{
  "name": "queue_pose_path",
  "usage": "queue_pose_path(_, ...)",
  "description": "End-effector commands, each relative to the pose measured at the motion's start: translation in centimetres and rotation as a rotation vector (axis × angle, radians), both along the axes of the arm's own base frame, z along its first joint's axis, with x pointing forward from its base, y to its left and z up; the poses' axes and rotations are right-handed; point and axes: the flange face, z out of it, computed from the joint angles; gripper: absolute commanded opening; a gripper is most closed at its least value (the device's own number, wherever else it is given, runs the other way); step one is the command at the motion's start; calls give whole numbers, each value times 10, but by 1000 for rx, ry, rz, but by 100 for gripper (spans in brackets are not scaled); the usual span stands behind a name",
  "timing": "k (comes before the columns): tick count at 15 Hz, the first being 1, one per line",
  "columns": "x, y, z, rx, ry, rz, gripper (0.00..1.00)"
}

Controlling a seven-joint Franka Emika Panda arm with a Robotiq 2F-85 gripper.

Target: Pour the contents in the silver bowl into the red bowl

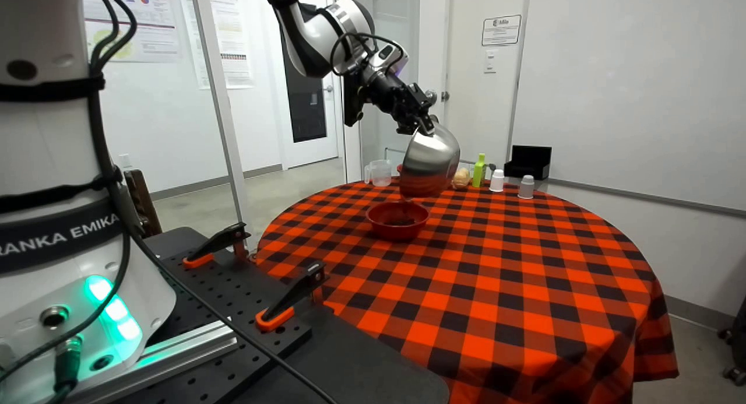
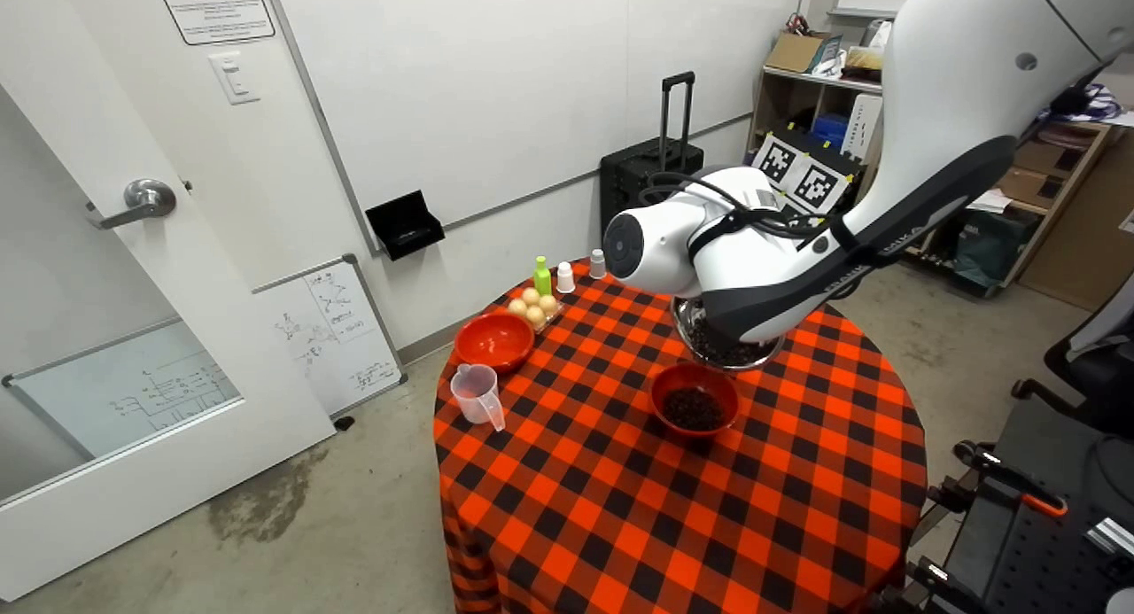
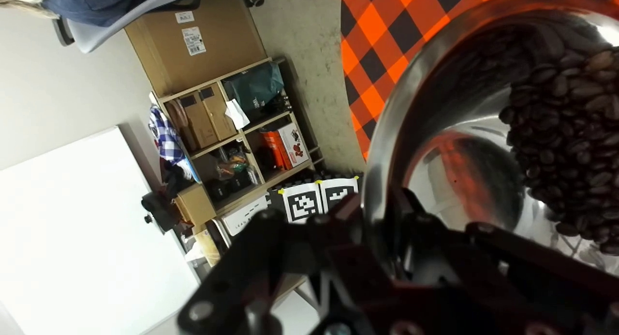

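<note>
My gripper is shut on the rim of the shiny silver bowl. In the wrist view one finger is inside and one outside the rim. The silver bowl is lifted and tilted steeply, its lower rim above the red bowl. Dark coffee beans lie gathered on the low side of the silver bowl. The red bowl stands upright on the checkered table and holds dark beans. A faint dark streak shows between the two bowls in an exterior view. The arm partly hides the silver bowl.
A second red bowl and a clear measuring cup stand at the table's edge. An egg carton, a green bottle, a white cup and a grey-white cup stand nearby. Clamps hold the robot's base plate.
</note>
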Motion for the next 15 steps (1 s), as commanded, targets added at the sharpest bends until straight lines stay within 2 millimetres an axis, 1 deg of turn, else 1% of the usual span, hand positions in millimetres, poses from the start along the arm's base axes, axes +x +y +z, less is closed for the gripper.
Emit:
queue_pose_path(1,-6,4,7,-45,-25,4,2)
queue_pose_path(9,-9,8,7,-82,-45,2,2)
queue_pose_path(15,-15,11,2,-125,-46,-1,2)
